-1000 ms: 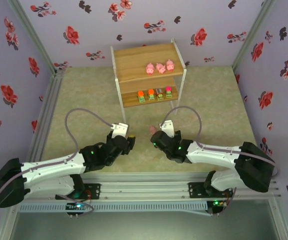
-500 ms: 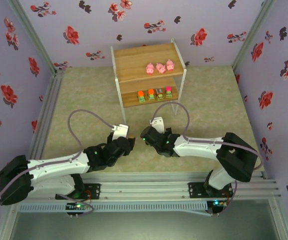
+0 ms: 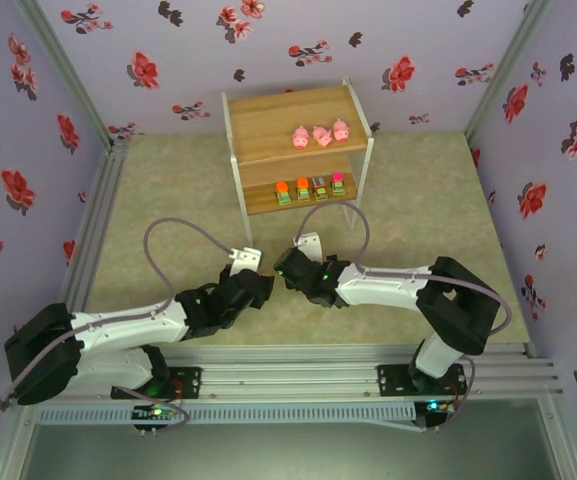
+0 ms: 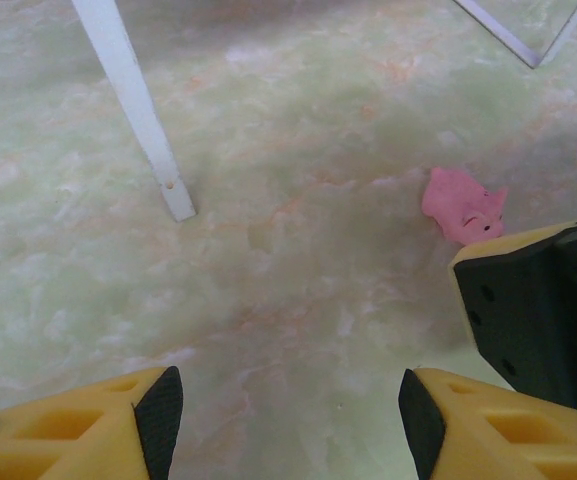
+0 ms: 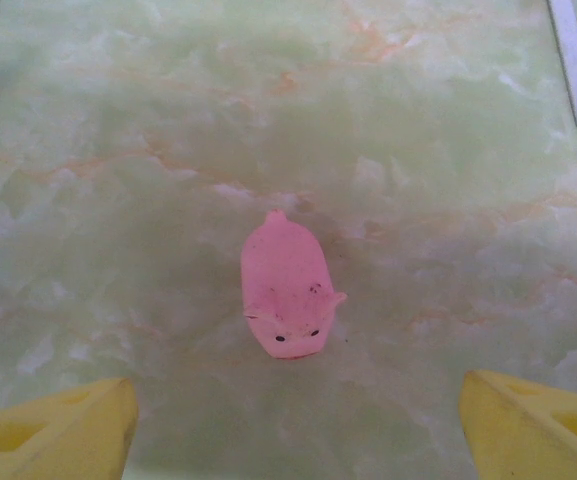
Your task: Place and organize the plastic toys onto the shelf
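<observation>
Plastic toys mostly shelved: three pink pigs (image 3: 320, 135) in a row on the top board of the shelf (image 3: 268, 125), toward its right end, and four small blocks (image 3: 308, 189) in a row on the lower board. Fourth pig (image 5: 286, 290) lies on the floor in front of the shelf.

The top view gives the shelf contents and both arms reaching in to meet near the middle of the floor, left gripper (image 3: 261, 285) and right gripper (image 3: 290, 270) close together; the floor pig can't be made out there, as the gripper heads cover that spot.

The right wrist view has the loose pig centred, snout and eyes toward the camera. It sits between the yellow fingers, apart from both. Right claw is spread wide, pinching nothing.

The left wrist view shows the same pig off to the right, partly behind a black-and-yellow finger (image 4: 538, 310) of the right claw; can't tell contact from here. Left claw's fingers are spread with only bare floor between them. White shelf leg (image 4: 138, 110) stands upper left.

Floor is a pale green marbled mat (image 4: 288, 250) with orange veins. Walls (image 3: 48, 110) are lavender with red and dark flower print. Metal rails (image 3: 298, 375) run along the near edge under the arm bases.
</observation>
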Tool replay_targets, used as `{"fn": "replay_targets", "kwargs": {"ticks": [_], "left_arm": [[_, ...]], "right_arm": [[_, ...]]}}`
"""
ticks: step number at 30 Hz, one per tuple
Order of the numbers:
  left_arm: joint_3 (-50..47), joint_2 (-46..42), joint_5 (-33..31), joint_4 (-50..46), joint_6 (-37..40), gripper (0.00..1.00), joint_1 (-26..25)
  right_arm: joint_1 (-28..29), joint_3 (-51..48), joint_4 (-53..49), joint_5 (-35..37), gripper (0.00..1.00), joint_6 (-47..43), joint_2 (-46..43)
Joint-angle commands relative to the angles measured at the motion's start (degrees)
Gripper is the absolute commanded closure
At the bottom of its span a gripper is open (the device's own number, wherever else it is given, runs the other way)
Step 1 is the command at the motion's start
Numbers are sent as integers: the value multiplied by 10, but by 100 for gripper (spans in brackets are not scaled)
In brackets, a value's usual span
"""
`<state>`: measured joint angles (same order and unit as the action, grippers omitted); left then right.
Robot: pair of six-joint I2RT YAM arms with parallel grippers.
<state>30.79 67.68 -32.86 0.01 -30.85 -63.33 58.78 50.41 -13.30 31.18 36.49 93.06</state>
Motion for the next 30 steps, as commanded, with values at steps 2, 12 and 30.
{"fn": "replay_targets", "kwargs": {"ticks": [2, 12, 30], "left_arm": [[0, 10, 16, 20, 18, 37, 5], [3, 17, 24, 22, 20, 37, 8], [6, 21, 33, 20, 23, 37, 15]], "right_arm": [[-12, 17, -26, -18, 15, 18, 11], [-29, 28, -27, -55, 16, 5, 23], [-60, 39, -7, -95, 32, -38, 55]]}}
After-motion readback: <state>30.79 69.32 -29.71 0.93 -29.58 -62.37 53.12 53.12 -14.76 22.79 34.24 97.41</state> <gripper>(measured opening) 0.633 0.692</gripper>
